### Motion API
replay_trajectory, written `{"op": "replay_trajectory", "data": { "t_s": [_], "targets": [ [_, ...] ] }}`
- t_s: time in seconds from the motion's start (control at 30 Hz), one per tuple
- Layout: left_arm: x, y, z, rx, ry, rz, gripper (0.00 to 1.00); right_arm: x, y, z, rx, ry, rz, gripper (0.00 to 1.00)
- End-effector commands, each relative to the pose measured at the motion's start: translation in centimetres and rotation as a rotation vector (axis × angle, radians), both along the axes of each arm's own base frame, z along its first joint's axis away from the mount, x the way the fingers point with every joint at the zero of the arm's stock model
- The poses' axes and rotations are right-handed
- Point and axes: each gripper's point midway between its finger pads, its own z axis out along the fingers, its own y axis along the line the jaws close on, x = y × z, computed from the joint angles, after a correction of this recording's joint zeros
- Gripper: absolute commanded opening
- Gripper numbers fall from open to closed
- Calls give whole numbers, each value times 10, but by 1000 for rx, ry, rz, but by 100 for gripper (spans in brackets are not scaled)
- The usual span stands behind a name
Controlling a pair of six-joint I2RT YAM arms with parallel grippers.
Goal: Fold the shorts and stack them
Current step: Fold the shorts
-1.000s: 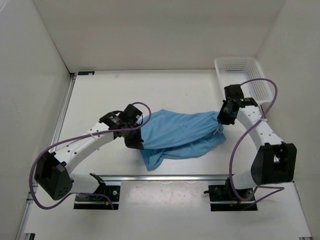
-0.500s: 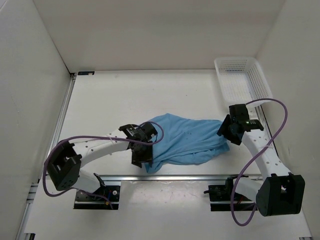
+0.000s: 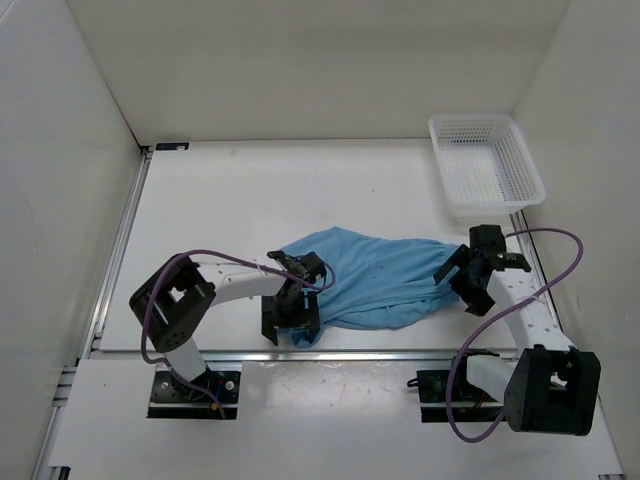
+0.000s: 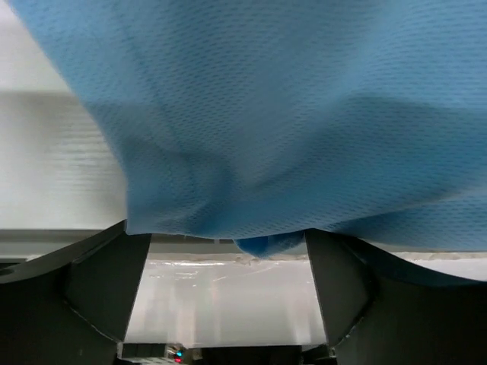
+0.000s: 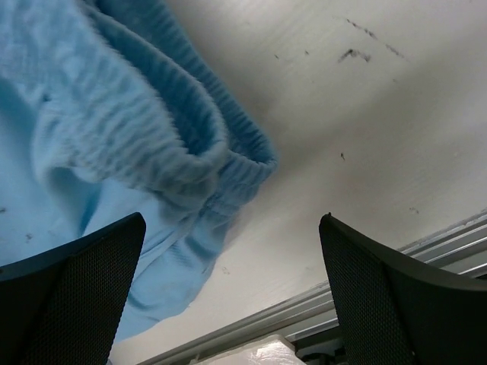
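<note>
We have the shorts (image 3: 375,280) lying in a crumpled heap along the near edge of the table (image 3: 250,200), stretched between our two arms and not yet folded flat. The left gripper (image 3: 290,318) sits low at the cloth's left end with its jaws wide apart. In the left wrist view, fabric drapes across the gap but nothing pinches it. The right gripper (image 3: 455,285) is spread just as wide beside the waistband (image 5: 152,144), which is rolled over on itself and lies free on the table.

Our worry is the bunched left end, which lies right at the rail (image 3: 350,352). If we close there, we may catch a single layer or drag the hem over the edge. The rolled waistband could skew any fold. The basket (image 3: 487,165) waits in the far right corner, well apart.
</note>
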Motion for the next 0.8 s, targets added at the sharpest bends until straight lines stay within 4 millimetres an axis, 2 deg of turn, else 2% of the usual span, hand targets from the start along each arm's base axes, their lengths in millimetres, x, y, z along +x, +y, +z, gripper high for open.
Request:
{"op": "replay_trajectory", "data": {
  "t_s": [0.0,0.03,0.07,0.1,0.13,0.17,0.2,0.27,0.33,0.43,0.47,0.5,0.53,0.57,0.6,0.63,0.67,0.7,0.73,0.77],
  "targets": [
    [18,-18,0,-49,-66,-2,90,-7,6,-7,53,12,-40,99],
    [18,-18,0,-49,-67,-13,81,-10,6,-14,68,28,-46,99],
    [21,-18,-1,-41,-76,-13,69,-5,12,-17,101,15,-34,99],
    [21,-18,-1,-41,-76,-13,53,-3,15,-21,114,12,-29,99],
    [25,-16,-1,-35,-83,-2,27,-5,17,-29,130,25,-38,95],
    [25,-16,-1,-35,-84,-2,16,4,19,-29,145,-17,-46,93],
    [31,-12,-1,-35,-85,14,10,6,23,-34,164,-20,-39,91],
    [35,-7,-2,-20,-87,30,10,9,23,-40,168,-32,-49,84],
    [41,0,7,-13,-119,37,10,22,23,-38,171,-78,-54,78],
    [57,15,18,7,-168,77,10,35,22,-38,171,-110,-51,62],
    [60,19,21,20,-170,76,10,41,22,-35,171,-121,-50,45],
    [64,25,24,26,-181,84,10,47,22,-35,171,-124,-50,33],
    [78,30,32,24,-213,100,10,50,22,-33,171,-126,-50,22],
    [82,36,34,37,-216,106,10,58,22,-27,171,-142,-48,3],
    [90,39,39,26,-231,117,10,62,22,-25,171,-147,-48,0],
    [102,52,42,45,-241,155,10,67,24,-19,188,-162,-55,0],
    [119,56,53,34,-287,156,10,80,26,-5,198,-201,-47,0],
    [125,64,59,41,-286,168,10,88,26,4,204,-227,-55,0],
    [152,78,77,38,-343,206,10,94,27,13,201,-245,-55,0],
    [167,85,89,36,-376,228,10,103,27,22,201,-268,-53,0]
  ]
}}
